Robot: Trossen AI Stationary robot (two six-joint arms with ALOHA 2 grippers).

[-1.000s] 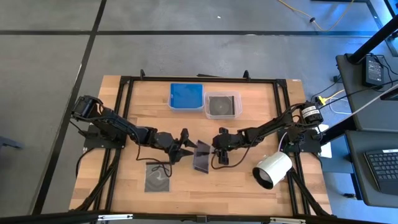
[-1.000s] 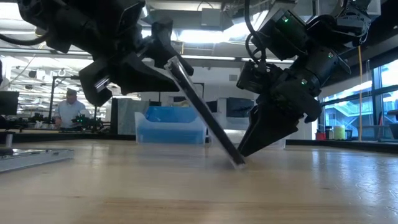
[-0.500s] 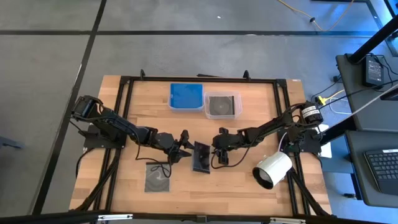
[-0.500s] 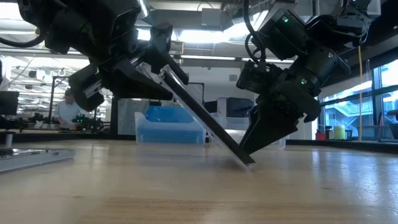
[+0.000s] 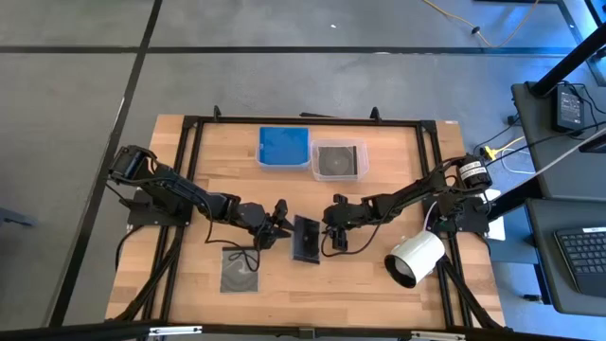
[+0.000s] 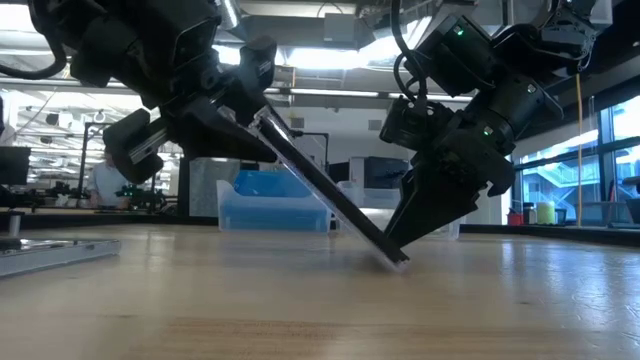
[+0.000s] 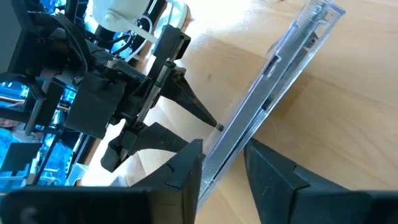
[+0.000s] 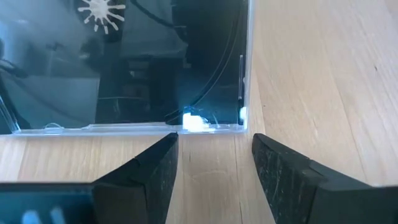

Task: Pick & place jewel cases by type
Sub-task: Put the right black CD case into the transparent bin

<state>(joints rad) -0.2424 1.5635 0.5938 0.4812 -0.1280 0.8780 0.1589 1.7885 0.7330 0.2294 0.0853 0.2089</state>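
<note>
- Our left gripper (image 5: 280,225) is closing on the raised edge of a thin dark square plastic jewel case (image 5: 305,239), tilted near the middle of the wooden table (image 5: 379,294), its lower edge on the wood.
- Our right gripper (image 5: 329,232) sits beside that edge, fingers (image 8: 149,171) spread, gripping nothing.
- Another dark jewel case (image 5: 240,272) lies flat toward the near left corner.

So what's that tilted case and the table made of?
The tilted jewel case looks like hard shiny plastic: its edge is clear, and its dark face mirrors things like glass. The left gripper is closing on its top edge; the right gripper sits open by its bottom edge. The table looks like pale wood with a smooth finish, since grain lines run along it.
</note>
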